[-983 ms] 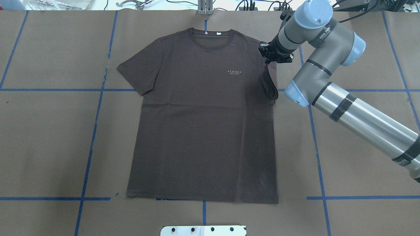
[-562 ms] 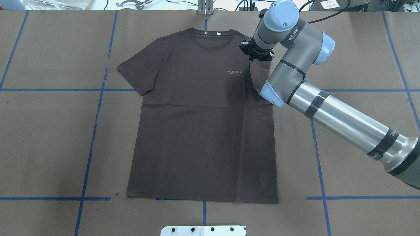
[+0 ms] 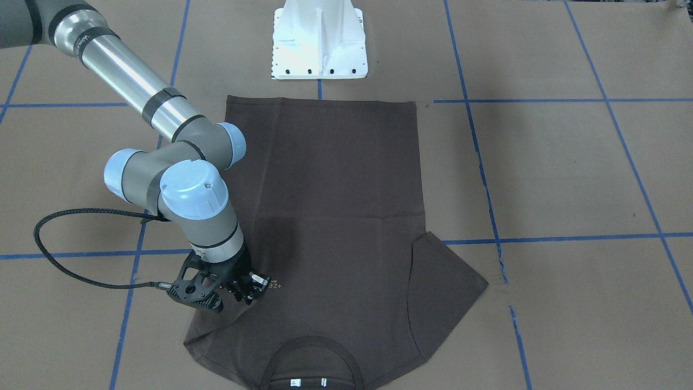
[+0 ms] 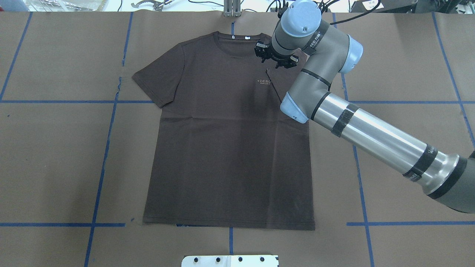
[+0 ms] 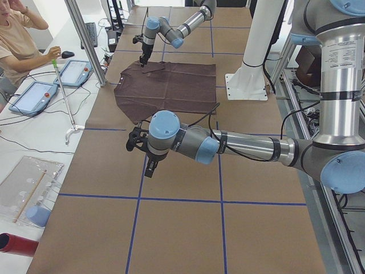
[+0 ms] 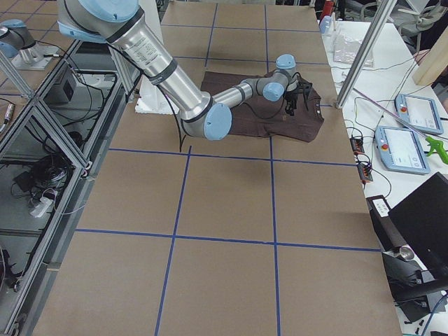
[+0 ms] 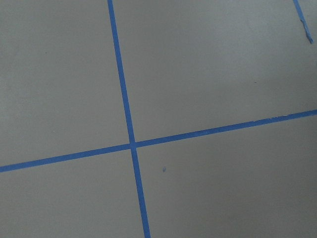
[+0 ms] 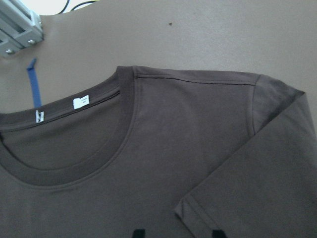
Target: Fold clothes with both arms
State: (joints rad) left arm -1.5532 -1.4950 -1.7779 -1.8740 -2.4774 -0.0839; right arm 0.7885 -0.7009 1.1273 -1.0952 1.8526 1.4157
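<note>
Fabric first: we see the dark brown T-shirt (image 4: 226,148) spread flat on the desk (image 4: 55,148), collar (image 4: 239,46) away from the white pedestal base (image 3: 318,40). Our right hand (image 4: 275,61) sits beside the collar, over the chest lettering (image 4: 264,81), opening, clear of the sleeve (image 8: 247,188) folded inward over the chest. Our left hand (image 5: 149,164) hovers well apart from the T-shirt; whether it is clenched or released we cannot tell.

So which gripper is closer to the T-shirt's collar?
The right gripper: it hangs beside the collar, over the chest. The left gripper hovers off the T-shirt, over bare paper.
</note>
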